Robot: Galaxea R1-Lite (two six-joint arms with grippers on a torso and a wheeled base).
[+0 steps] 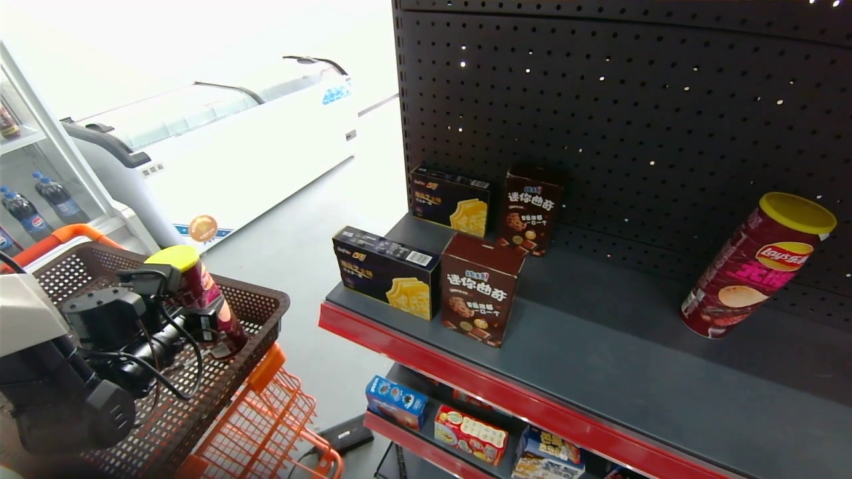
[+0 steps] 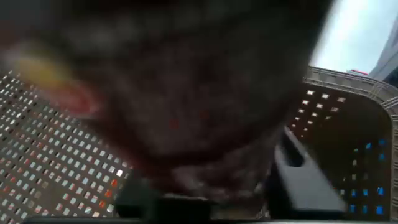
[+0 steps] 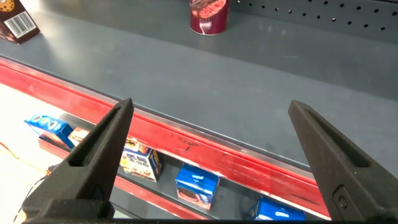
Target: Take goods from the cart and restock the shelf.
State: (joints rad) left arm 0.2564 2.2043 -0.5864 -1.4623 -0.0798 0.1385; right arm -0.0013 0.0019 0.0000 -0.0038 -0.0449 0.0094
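The pick from the cart is judged to be in hand; at the lower left of the head view, within the brown cart basket, a yellow-lidded chips can is held tilted, the left gripper being clenched round its body; whether its base is off the basket floor cannot be told. The next move is judged to call for the can to be raised past the basket rim and carried to the bare middle of the grey shelf board; the right gripper is held released, nothing between its fingers, near the board's red front edge.

At frame right a second chips can is stood upright before the black pegboard; at centre, cracker boxes and cookie boxes are stood in pairs. At upper left a white chest freezer is seen; beside it, cola bottles.
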